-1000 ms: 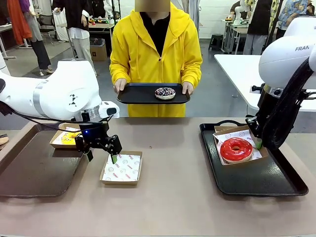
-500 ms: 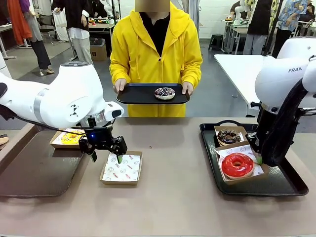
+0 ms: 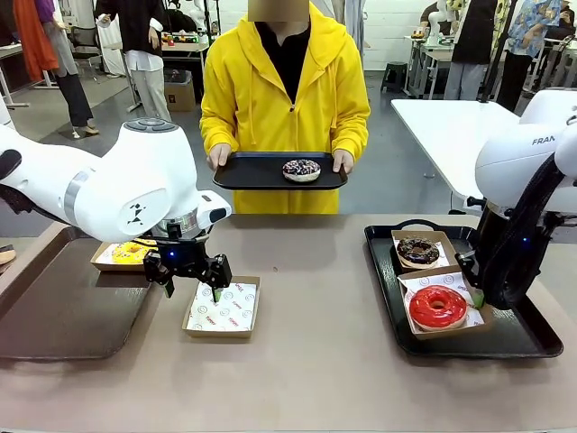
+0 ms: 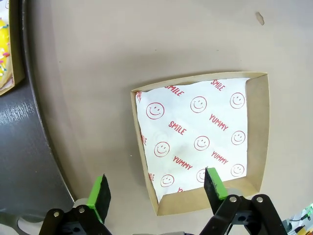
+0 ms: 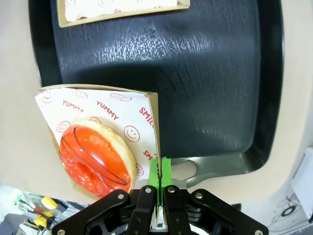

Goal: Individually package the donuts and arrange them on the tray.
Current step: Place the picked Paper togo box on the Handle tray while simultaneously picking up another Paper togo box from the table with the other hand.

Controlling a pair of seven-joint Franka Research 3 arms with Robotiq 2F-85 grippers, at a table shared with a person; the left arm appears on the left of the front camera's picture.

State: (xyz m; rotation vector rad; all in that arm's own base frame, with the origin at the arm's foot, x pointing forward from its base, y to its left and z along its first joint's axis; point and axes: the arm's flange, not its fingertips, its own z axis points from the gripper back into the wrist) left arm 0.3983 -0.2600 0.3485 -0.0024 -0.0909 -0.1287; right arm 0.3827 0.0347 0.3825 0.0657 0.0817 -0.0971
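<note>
Donuts sit at four spots around the table [image 3: 315, 361]. A glossy red donut [image 3: 437, 307] lies in a paper-lined cardboard box [image 5: 154, 117]. The right jaws are pressed together on that box's wall, pinching the cardboard edge, with the donut just beside them over the black tray [image 3: 523, 338]. Just beyond the right jaws, on the same tray, a chocolate donut [image 3: 417, 250] rests in a second box [image 3: 444, 240]. The left jaws are spread wide and hold nothing. They hang low over the near edge of an empty box [image 4: 258, 127] lined with smiley-print paper: one green pad [image 4: 215, 182] is over the box's corner, the other pad [image 4: 99, 196] over bare table just outside it. Behind the left jaws, a yellow donut [image 3: 132, 250] sits in a third box [image 3: 106, 262] at the rim of a grey tray [image 3: 63, 307]. Well beyond both jaws, across the table, a person [image 3: 284, 81] in a yellow hoodie holds a serving tray [image 3: 248, 171] with both hands. A dark sprinkled donut [image 3: 301, 170] lies on it.
</note>
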